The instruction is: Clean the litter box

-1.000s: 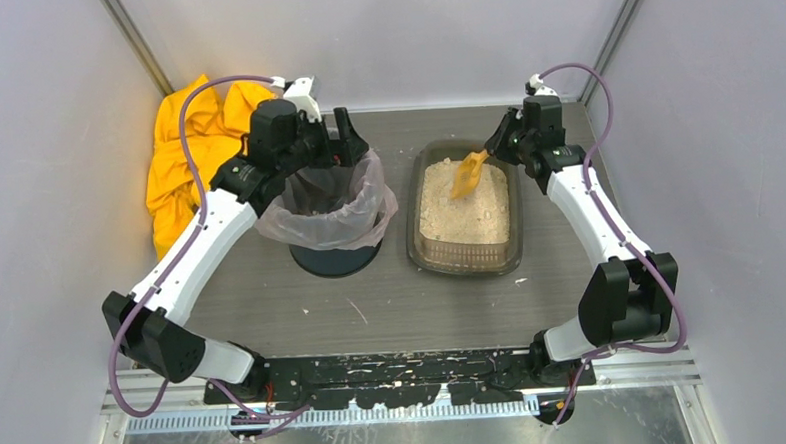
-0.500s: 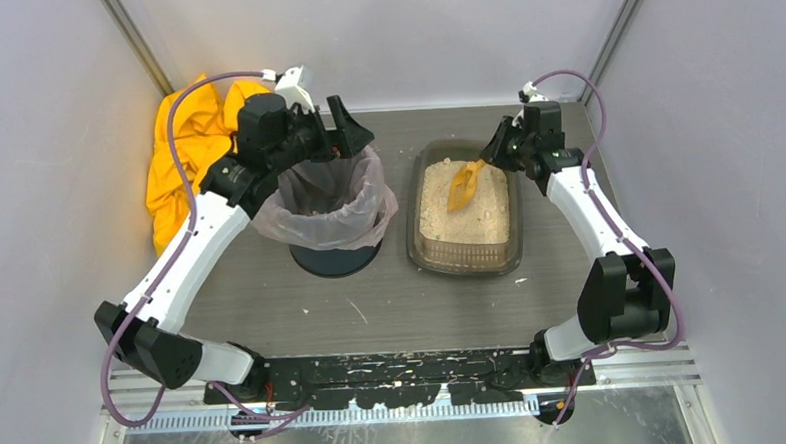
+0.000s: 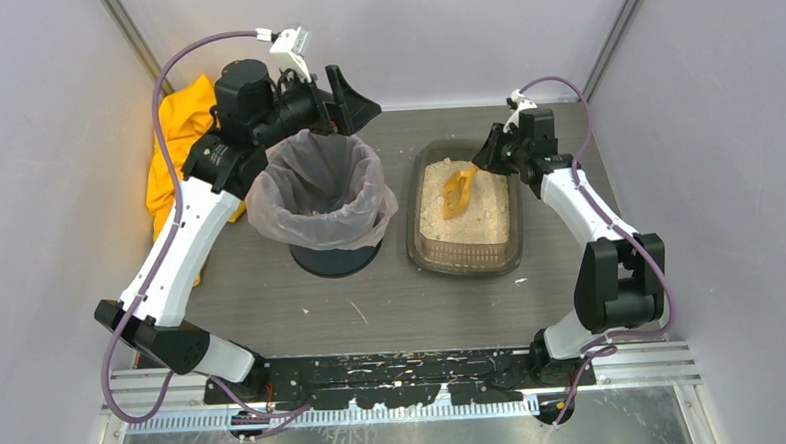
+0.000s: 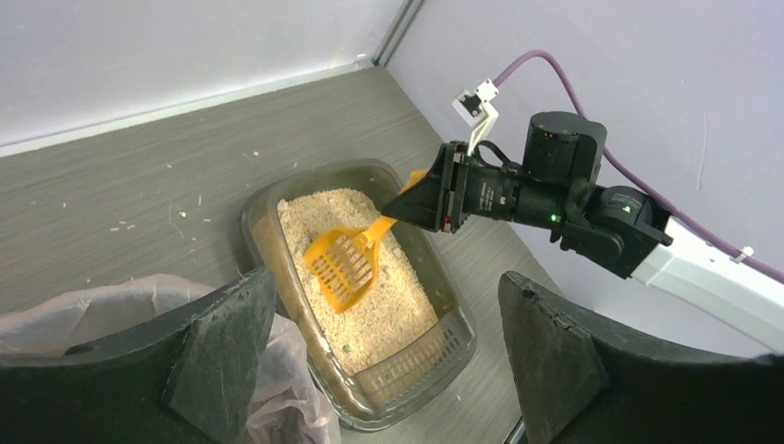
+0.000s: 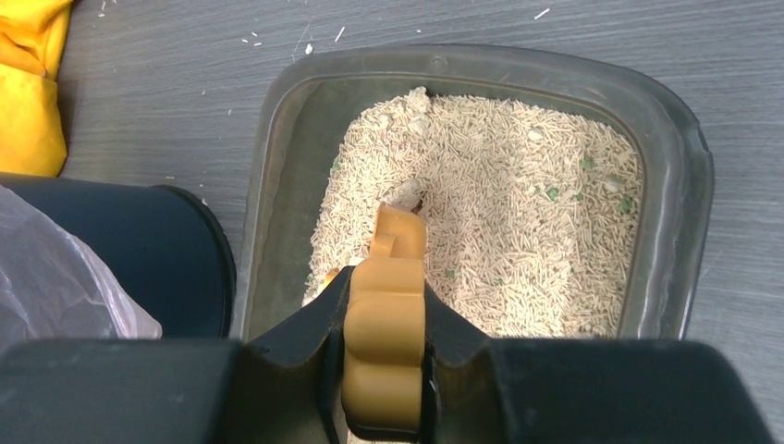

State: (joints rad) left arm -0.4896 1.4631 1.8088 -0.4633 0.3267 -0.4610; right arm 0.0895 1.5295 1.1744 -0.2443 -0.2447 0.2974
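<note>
Right gripper [image 3: 482, 164] is clamping the orange scoop [image 3: 457, 192] by its handle. The jaws are closed tight on it, and in the right wrist view the handle is filling the whole gap between the fingers [image 5: 296, 338]. The scoop is angling down into the litter box [image 3: 465, 262], with its slotted head lying on the litter [image 5: 518, 231] in the far half of the tray and its tip pressing into the grains.

The litter box is sitting flat on the table [image 3: 393, 307], right of centre, long side running away from the arm bases. It's just beside the round bin [image 3: 336, 260] on its left; can't tell whether the liner is touching it. Beige pellets are covering most of the floor, with a few green specks [image 5: 552, 193] showing toward one side and a bare strip of tray showing along the bin side.

Left gripper [image 3: 349, 102] is hanging raised over the far rim of the bin — jaws spread wide, gripping nothing. The left wrist view is looking between its two fingers [image 4: 222, 356] at the box and scoop. The clear bag liner [image 3: 312, 185] is folding out over the bin rim. A yellow cloth [image 3: 180, 131] is lying bunched in the far left corner, behind the left arm.
</note>
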